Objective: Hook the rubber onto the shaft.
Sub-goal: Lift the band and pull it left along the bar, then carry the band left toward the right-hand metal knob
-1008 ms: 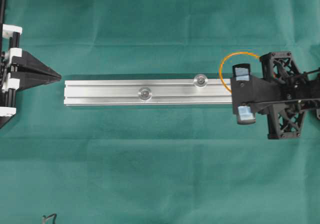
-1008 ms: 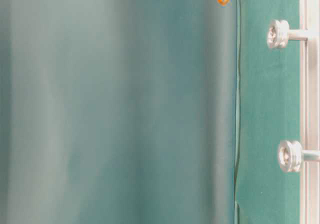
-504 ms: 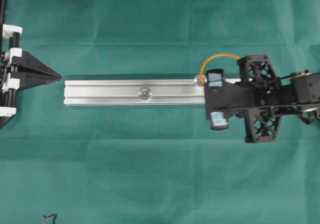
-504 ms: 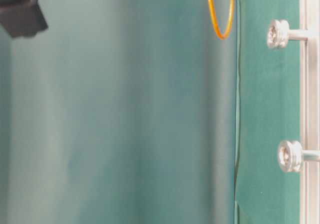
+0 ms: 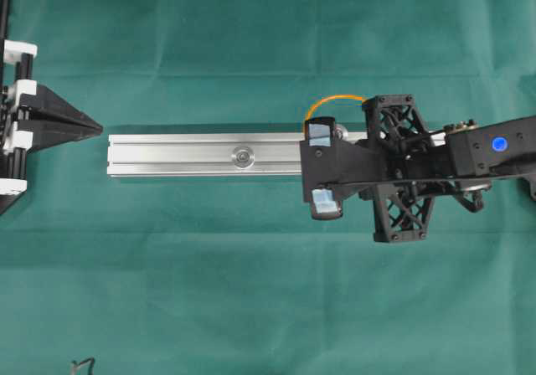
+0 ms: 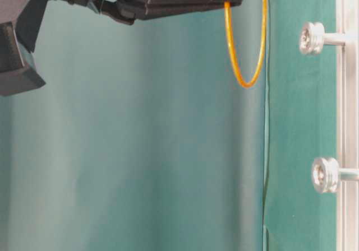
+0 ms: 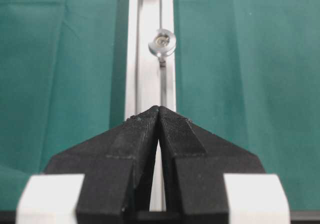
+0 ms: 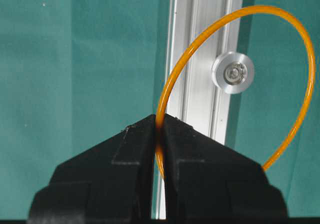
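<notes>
I have the right gripper (image 8: 159, 126) clenched on the thin orange rubber band (image 8: 300, 54), pinching one side of the loop so the rest stands open ahead of the tips. From the right wrist camera the round silver shaft head (image 8: 233, 73) on the long aluminium rail (image 5: 201, 155) shows framed inside that loop, ahead of the gripper and slightly to one side. At table level the band hangs below the tips, apart from both shafts and clear of the green-covered tabletop (image 5: 251, 291). The left gripper (image 7: 160, 115) sits clenched on nothing at the rail's far end. The risk, as I judge it: the loop is limp and held at one point only, so a descent off-centre could drop it beside the head, or snag the flange and tug it from the pinch.
</notes>
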{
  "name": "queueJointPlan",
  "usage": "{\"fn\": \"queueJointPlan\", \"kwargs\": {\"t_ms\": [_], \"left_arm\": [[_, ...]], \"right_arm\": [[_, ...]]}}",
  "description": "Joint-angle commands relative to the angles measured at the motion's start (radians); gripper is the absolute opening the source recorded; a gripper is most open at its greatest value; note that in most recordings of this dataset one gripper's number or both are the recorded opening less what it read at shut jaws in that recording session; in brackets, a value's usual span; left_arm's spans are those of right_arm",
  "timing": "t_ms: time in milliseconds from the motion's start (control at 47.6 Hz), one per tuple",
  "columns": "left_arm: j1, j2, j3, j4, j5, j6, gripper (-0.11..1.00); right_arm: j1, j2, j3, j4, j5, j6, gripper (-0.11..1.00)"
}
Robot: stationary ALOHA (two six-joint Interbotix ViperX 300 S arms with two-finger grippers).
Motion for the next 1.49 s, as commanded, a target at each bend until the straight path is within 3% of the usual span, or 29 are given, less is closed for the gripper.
{"fn": "queueJointPlan", "kwargs": {"t_ms": [0, 1113, 1471], "left_arm": [[0.003, 0.008, -0.031, 0.0, -0.005, 0.002, 0.0], [0.003, 0.008, -0.032, 0.0, -0.006, 0.002, 0.0], [0.003, 0.008, -0.032, 0.0, -0.006, 0.002, 0.0]], "right_arm": [[-0.005, -0.009, -0.028, -0.003, -0.005, 0.0, 0.06], [-0.012, -0.008, -0.028, -0.002, -0.005, 0.002, 0.06], [-0.012, 0.018, 0.008, 0.002, -0.071, 0.003, 0.06]]}}
